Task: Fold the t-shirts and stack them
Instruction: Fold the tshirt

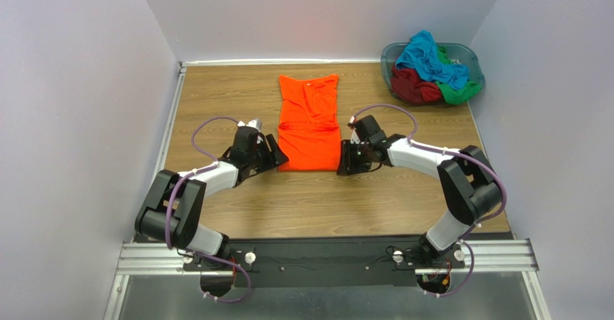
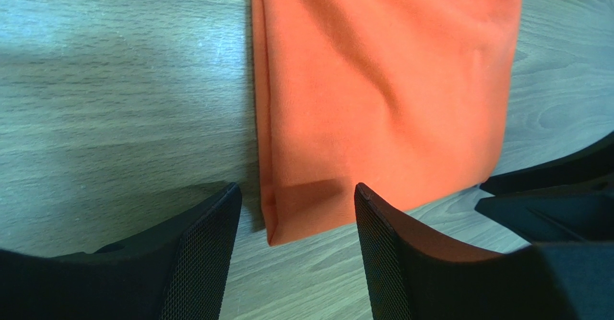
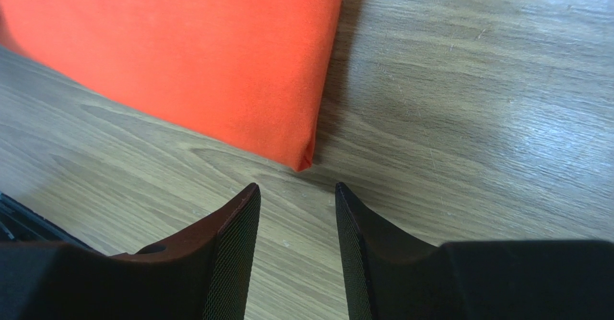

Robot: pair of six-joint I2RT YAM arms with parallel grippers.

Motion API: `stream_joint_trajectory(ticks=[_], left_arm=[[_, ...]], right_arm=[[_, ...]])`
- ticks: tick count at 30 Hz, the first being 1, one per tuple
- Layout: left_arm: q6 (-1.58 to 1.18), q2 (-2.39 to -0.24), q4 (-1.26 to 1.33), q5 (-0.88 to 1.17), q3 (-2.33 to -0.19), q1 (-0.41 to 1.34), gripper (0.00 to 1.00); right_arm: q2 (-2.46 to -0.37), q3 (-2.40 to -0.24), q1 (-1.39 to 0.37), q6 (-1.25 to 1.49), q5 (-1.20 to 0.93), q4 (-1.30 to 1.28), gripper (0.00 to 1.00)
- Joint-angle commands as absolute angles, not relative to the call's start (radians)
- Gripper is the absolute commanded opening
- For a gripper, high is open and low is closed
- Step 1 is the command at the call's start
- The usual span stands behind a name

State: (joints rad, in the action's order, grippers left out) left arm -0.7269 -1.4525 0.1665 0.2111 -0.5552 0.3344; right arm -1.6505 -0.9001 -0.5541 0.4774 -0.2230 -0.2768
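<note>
My left claw (image 1: 277, 159) and right claw (image 1: 346, 159) sit low over the worktop (image 1: 310, 205), one at each near corner of the orange shirt (image 1: 310, 126). The shirt lies flat as a narrow strip between them. Its long axis runs straight ahead of both claws, away from my bases. Each arm is about equally near its own corner, so I judge the coming move to be a two-handed pinch of the near hem, to carry it forward over the far end.

Both claws are released and grasp nothing. My left wrist view shows the left hem corner lying inside the gap between my spread fingers (image 2: 209, 255). My right wrist view tells a different story: the right corner lies just ahead of the fingertips (image 3: 234, 248), not yet between them, and that gap is narrower. From above, the claws' own bodies hide this difference. Only the top view shows the other shirts (image 1: 429, 57), heaped in the basket (image 1: 473, 59) well ahead and to the right of my right claw.
</note>
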Motion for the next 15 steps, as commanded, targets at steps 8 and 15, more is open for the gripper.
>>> stream_joint_trajectory(ticks=[8, 15], left_arm=[[-0.721, -1.491, 0.152, 0.218, -0.515, 0.348, 0.67], [-0.721, -1.48, 0.118, 0.218, -0.508, 0.348, 0.67]], right_arm=[[-1.729, -0.93, -0.546, 0.451, -0.235, -0.23, 0.46], [-1.749, -0.939, -0.546, 0.449, -0.216, -0.225, 0.4]])
